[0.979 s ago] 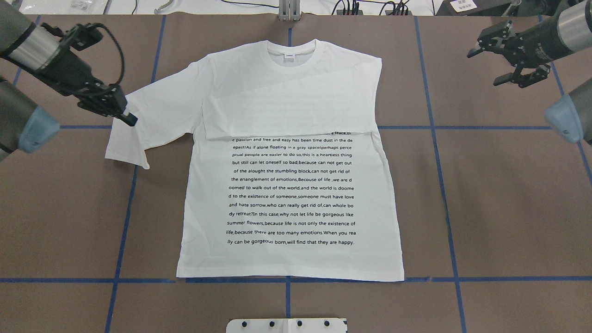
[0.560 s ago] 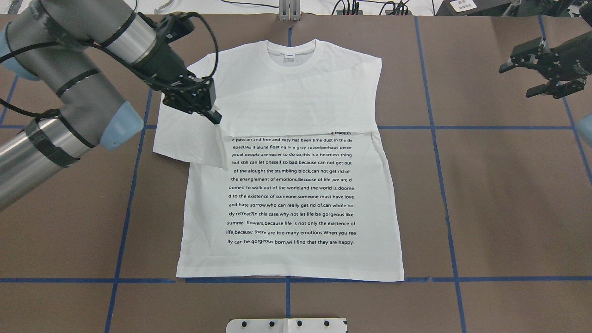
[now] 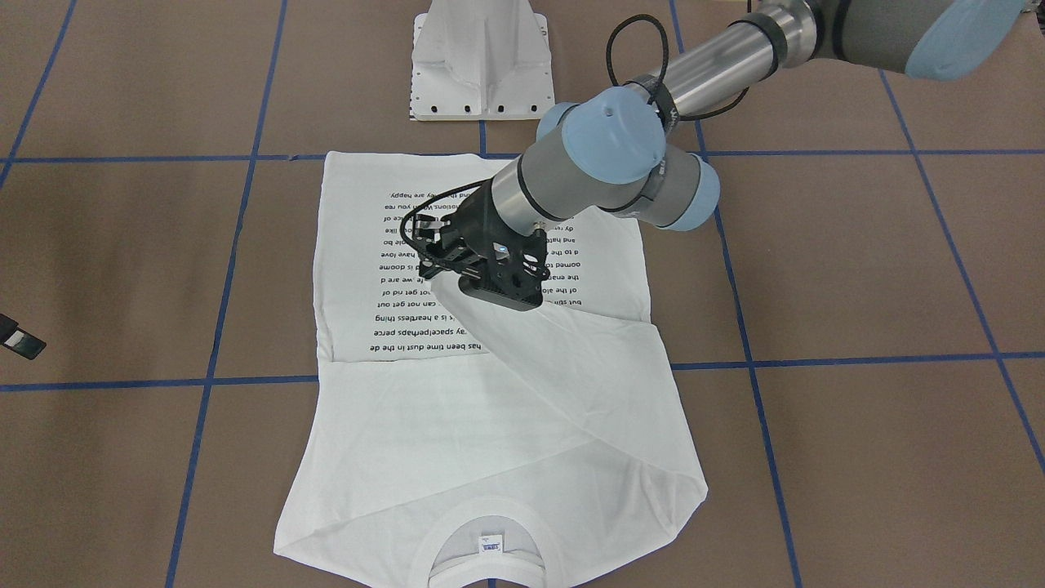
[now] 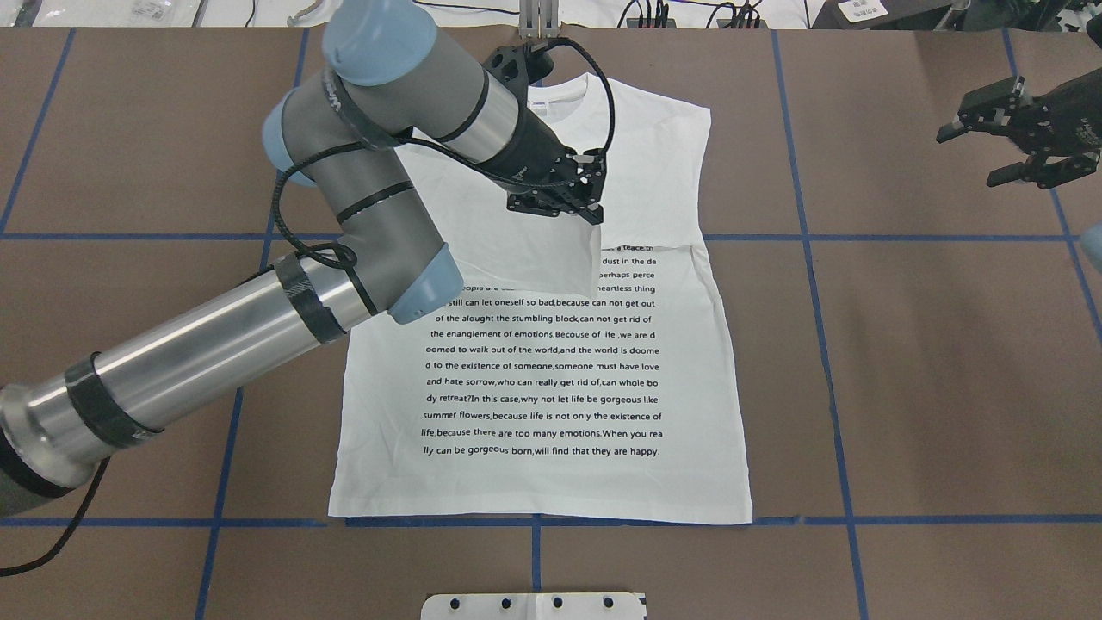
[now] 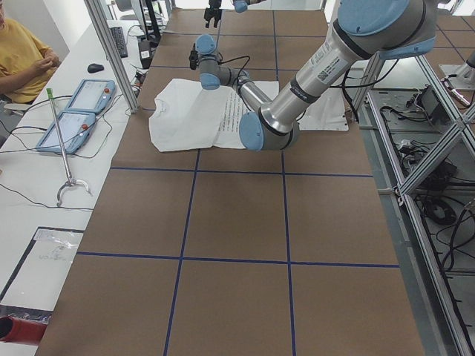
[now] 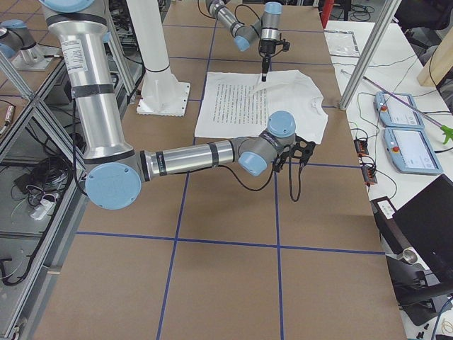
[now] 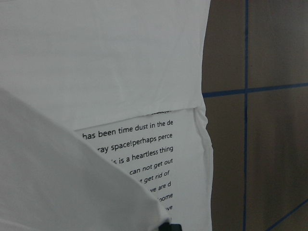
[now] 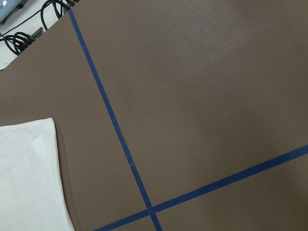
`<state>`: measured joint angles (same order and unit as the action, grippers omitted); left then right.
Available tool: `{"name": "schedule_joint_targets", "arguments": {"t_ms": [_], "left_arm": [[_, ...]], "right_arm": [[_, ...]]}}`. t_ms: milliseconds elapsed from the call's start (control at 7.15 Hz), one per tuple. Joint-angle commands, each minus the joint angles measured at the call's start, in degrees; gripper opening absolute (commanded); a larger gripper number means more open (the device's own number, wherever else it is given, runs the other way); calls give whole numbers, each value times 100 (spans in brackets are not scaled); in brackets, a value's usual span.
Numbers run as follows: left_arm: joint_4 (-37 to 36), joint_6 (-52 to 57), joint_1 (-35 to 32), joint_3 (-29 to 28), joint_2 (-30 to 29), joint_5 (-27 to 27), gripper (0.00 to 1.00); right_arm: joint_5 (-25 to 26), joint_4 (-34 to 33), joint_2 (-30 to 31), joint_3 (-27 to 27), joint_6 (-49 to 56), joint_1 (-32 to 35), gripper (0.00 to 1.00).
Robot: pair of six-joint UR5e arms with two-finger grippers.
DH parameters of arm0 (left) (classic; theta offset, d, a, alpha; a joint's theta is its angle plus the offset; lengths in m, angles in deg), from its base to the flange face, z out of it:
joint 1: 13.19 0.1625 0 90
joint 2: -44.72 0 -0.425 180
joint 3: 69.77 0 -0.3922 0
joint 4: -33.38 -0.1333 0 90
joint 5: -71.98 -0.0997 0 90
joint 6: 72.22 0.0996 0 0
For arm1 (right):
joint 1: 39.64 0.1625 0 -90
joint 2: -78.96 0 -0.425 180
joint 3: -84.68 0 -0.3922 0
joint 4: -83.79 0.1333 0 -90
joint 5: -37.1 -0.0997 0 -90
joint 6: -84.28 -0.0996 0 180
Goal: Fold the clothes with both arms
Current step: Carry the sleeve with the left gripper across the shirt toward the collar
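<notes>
The white shirt (image 4: 542, 387) lies flat on the brown table with its black text block facing up. One sleeve is folded across the chest (image 4: 654, 164). My left gripper (image 4: 596, 215) is shut on the other sleeve and holds it raised over the upper text lines. From the front, that sleeve (image 3: 555, 351) rises as a taut sheet to the left gripper (image 3: 441, 273). The left wrist view shows the lifted cloth (image 7: 57, 163) over the text. My right gripper (image 4: 971, 158) hangs open past the shirt's right side, holding nothing. The collar (image 3: 488, 523) lies at the far end.
A white metal pedestal (image 3: 480, 65) stands at the robot's edge of the table. Blue tape lines (image 4: 826, 379) grid the brown surface. Cables (image 4: 689, 13) run along the far edge. A person in yellow (image 5: 22, 55) sits by two pendants (image 5: 78, 104) on a side table.
My left gripper has carried the sleeve from the shirt's left side rightward across the chest. The right gripper has drawn back toward the right edge.
</notes>
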<state>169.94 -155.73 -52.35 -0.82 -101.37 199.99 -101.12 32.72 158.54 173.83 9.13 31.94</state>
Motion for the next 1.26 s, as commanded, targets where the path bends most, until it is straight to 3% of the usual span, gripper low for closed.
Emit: {"name": "schedule_joint_targets", "arguments": {"t_ms": [0, 420, 560, 839, 979, 1119], "left_arm": [[161, -201, 635, -608, -533, -1002, 0], [668, -201, 919, -1135, -614, -1296, 0], [758, -210, 936, -1207, -623, -1453, 6], [915, -567, 945, -1199, -675, -1516, 80], [934, -579, 945, -1199, -667, -1751, 96], [926, -744, 919, -1138, -649, -1754, 96]], "right_arm": [[-38, 0, 5, 15, -8, 14, 100], [-21, -17, 14, 77, -8, 14, 100], [-12, -9, -4, 59, -8, 6, 100], [40, -9, -48, 50, -17, -12, 100], [93, 0, -74, 111, -121, -160, 100], [363, 17, -231, 129, -401, -475, 100]]}}
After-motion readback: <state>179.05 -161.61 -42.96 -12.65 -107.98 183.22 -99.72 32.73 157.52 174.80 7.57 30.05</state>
